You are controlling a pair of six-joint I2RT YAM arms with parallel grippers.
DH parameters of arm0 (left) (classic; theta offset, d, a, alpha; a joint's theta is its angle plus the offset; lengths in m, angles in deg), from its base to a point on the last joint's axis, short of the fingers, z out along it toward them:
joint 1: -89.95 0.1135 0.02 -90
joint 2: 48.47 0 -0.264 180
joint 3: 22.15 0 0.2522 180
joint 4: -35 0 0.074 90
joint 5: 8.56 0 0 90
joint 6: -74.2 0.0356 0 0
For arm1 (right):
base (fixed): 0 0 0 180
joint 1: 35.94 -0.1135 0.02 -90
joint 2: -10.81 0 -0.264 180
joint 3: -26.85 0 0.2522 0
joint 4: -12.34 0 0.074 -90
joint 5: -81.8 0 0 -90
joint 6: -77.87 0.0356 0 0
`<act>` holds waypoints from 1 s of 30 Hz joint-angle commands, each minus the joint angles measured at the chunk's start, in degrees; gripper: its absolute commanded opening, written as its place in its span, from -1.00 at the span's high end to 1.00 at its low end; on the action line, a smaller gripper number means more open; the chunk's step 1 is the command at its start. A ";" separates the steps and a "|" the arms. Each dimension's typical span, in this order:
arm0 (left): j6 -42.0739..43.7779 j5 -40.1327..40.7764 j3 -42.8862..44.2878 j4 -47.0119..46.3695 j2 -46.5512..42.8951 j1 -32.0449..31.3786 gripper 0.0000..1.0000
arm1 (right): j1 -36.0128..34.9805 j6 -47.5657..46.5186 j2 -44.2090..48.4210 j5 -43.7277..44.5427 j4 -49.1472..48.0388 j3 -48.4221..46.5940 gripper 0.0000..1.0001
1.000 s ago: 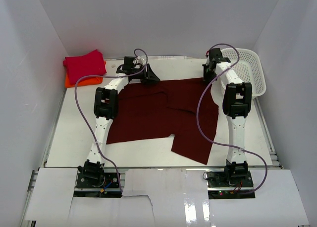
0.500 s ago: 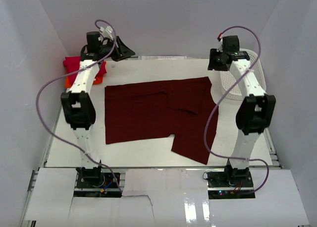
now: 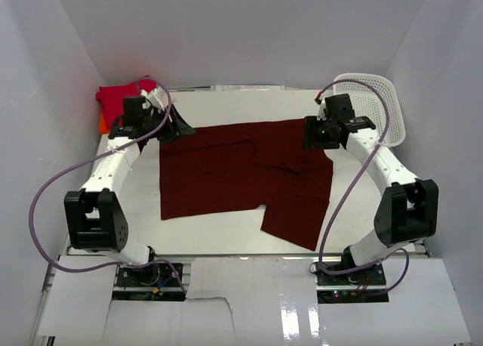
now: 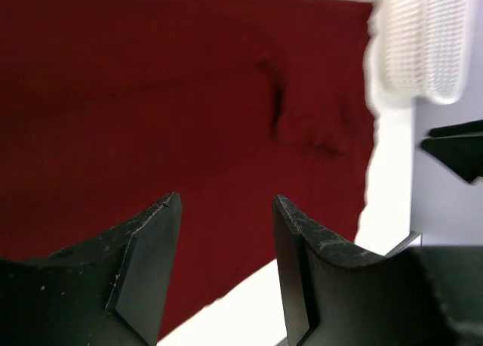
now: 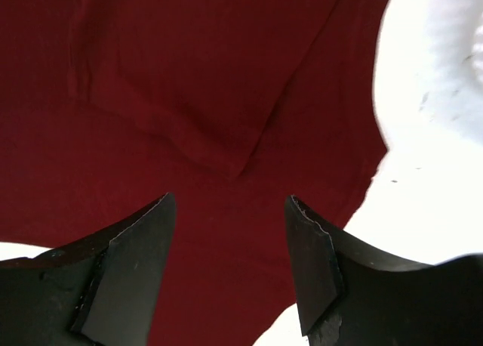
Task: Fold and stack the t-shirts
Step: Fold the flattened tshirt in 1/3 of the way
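- Overhead, the left arm is sharply bent: its elbow juts out to the left close to the near edge of the table, and the forearm runs back toward the far-left area.
- At its end, the left gripper points to the right over the far-left corner of the dark maroon t-shirt.
- From the left wrist, its fingers stand apart with a clear gap. Nothing is between them, and mostly maroon cloth shows beyond.
- The tips do not touch the cloth.
- The right arm mirrors this pose: its elbow pushes out to the right, and the forearm reaches back and leftward.
- The right gripper sits over the far-right edge of the maroon shirt, near the white mesh basket.
- From the right wrist, its fingers are likewise spread and empty. The corner of a doubled-over flap of cloth shows through the gap.
- The maroon shirt lies spread in the middle of the table, between the two arms.
- A flap is folded over its body on the right side, and its near-right part reaches closer to the bases than the rest.
- The crimson red t-shirt sits folded in the far-left corner on top of the orange t-shirt. Only an edge of the orange one peeks out.
- This pile lies just behind the left wrist.
- The basket stands in the far-right corner.
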 commanded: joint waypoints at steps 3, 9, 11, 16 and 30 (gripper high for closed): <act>1.15 2.71 -5.28 1.76 1.76 0.35 -0.23 | -2.14 2.35 -1.46 -0.93 -0.55 1.68 -0.32; 1.59 8.24 -5.20 1.58 7.02 0.35 -0.23 | -2.32 2.71 -6.37 -2.15 -3.37 1.51 -0.32; 1.51 9.57 -3.62 1.50 8.43 0.35 -0.23 | -2.50 2.44 -8.23 -2.15 -3.37 -0.41 -0.32; 3.43 17.29 -0.72 2.46 13.17 -0.35 -0.22 | -3.02 1.83 -14.91 -1.45 -2.67 -3.68 -0.31; 11.00 34.16 6.23 8.88 21.35 -4.39 -0.24 | -4.61 0.69 -22.47 0.22 -2.31 -7.81 -0.32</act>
